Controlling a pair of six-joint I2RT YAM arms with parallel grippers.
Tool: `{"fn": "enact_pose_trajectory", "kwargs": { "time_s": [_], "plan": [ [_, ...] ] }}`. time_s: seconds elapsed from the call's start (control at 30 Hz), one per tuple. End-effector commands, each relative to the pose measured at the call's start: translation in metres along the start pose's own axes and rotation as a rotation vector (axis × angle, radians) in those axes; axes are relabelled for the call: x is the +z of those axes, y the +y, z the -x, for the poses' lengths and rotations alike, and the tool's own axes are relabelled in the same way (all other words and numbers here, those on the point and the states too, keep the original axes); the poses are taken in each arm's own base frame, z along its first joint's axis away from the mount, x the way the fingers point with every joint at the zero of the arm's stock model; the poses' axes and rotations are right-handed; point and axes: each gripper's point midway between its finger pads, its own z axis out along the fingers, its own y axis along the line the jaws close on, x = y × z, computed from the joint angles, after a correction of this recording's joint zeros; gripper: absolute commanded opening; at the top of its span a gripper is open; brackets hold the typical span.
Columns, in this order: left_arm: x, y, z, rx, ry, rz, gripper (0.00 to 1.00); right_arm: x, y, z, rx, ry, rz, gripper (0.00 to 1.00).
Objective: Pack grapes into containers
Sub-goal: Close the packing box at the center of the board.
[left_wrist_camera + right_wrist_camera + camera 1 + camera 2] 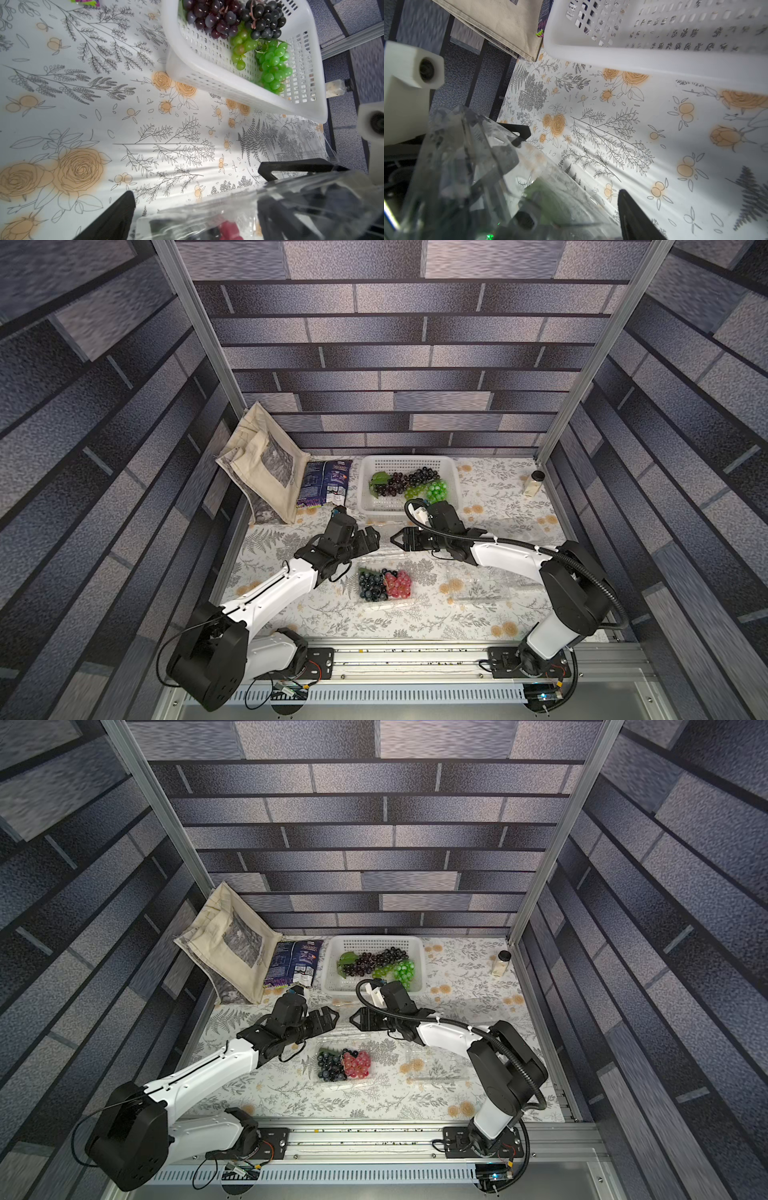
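A clear container (384, 587) on the table holds a dark blue-black bunch and a red bunch of grapes (398, 584). Its see-through lid (384, 553) stands raised at the far side. My left gripper (374, 536) and right gripper (394, 538) face each other over that lid, both open. In the left wrist view the lid (207, 207) lies between the spread fingers (118, 214). The right wrist view shows the lid (467, 158) beside one finger (633, 218). An empty container (478, 585) lies under the right arm. More grapes (392, 485), dark, pale green and bright green (437, 489), fill the basket.
The white perforated basket (365, 472) stands just behind the grippers. A cloth tote bag (262, 464) and a dark snack packet (324, 485) lie at the back left. A small bottle (534, 483) stands at the back right. Another clear container (295, 141) lies beyond the right gripper.
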Motion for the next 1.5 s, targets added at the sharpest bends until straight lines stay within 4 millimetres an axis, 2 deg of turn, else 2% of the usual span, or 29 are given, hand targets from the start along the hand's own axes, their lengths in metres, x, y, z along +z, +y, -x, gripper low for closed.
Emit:
{"fn": "enact_pose_trajectory", "kwargs": {
  "time_s": [0.0,0.3,0.47,0.77,0.93,1.1,1.47],
  "plan": [
    [-0.006,-0.013,0.015,0.033,-0.025,-0.034,0.94,-0.01,0.01,0.015,-0.043,-0.028,0.016,0.61],
    [-0.022,-0.019,0.034,0.04,-0.059,-0.048,0.95,-0.019,0.013,0.031,-0.072,-0.043,0.021,0.62],
    [-0.037,-0.023,0.046,0.043,-0.087,-0.06,0.95,-0.026,0.02,0.036,-0.093,-0.046,0.033,0.63],
    [-0.069,-0.012,0.065,0.046,-0.154,-0.035,0.96,-0.037,0.038,0.029,-0.12,-0.021,0.111,0.63],
    [-0.077,-0.013,0.069,0.063,-0.151,-0.023,0.96,-0.046,0.049,0.019,-0.122,0.002,0.17,0.63],
    [-0.071,-0.022,0.058,0.095,-0.091,-0.044,0.94,-0.055,0.055,0.005,-0.106,0.027,0.202,0.63],
    [-0.063,-0.033,-0.005,0.2,0.077,-0.037,0.93,-0.065,0.056,-0.047,-0.086,0.105,0.164,0.62]
  ]
}}
